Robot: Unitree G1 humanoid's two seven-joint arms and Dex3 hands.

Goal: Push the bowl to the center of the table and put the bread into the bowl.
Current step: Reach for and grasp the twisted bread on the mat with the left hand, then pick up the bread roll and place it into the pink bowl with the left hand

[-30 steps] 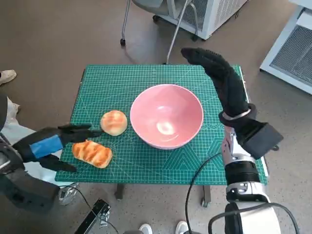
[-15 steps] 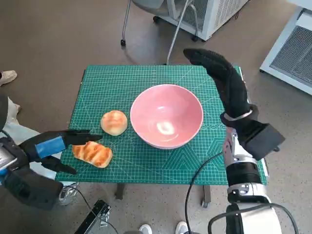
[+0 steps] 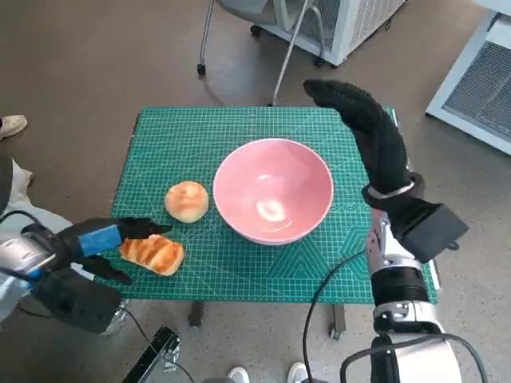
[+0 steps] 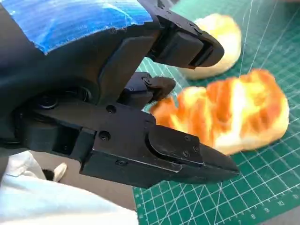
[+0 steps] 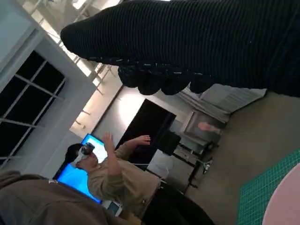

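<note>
A pink bowl (image 3: pixel 273 190) is seen near the middle of the green cutting mat (image 3: pixel 200 140) that covers the counter, upright and with nothing in it. A round bun (image 3: pixel 186 200) lies on the mat just beside the bowl, on the robot's left of it, apart from its rim. A striped, oblong bread (image 3: pixel 152 253) lies nearer the robot's edge of the mat, close to the bun but not touching it. The left hand (image 3: pixel 100 243) is held low at that corner of the counter, its fingers (image 4: pixel 187 44) spread apart around the near end of the bread, one above it and one below; nothing is clasped, and whether a fingertip touches the crust cannot be told. The right hand (image 3: pixel 363 128) is raised beyond the far right side of the bowl, its gloved fingers held together and gently curved, with nothing in it. In the right wrist view a person (image 5: pixel 110 176) with raised hands is seen in the background, and a corner of the mat and bowl rim shows
</note>
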